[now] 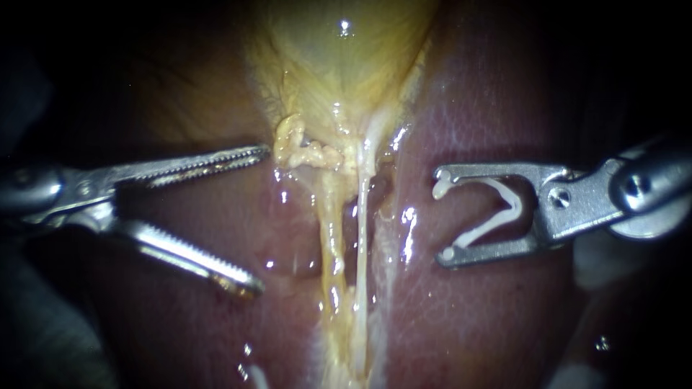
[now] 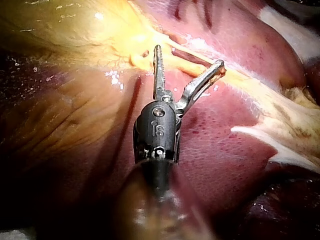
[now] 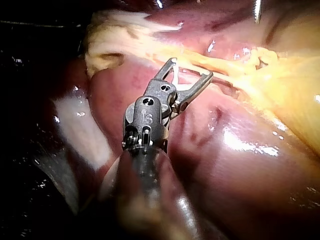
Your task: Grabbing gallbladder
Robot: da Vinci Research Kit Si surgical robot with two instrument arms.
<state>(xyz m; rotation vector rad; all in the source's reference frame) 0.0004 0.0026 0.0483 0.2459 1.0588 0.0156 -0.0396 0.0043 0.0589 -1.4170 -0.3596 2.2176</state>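
The two toothed jaws of my left instrument (image 1: 258, 216) stood wide apart and gripped nothing. The upper tip lay just beside the fatty neck of the one gallbladder (image 1: 346, 65), probably poised to bite there. My right instrument (image 1: 441, 215) carried one white clip (image 1: 515, 207) between its jaws, waiting clear of two tubes (image 1: 362, 238) that ran down the middle of the liver (image 1: 468, 310)

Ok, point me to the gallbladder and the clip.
gallbladder (image 1: 339, 72), endoscope view, middle of its yellow body.
clip (image 1: 518, 207), endoscope view, bend where its two white arms meet.
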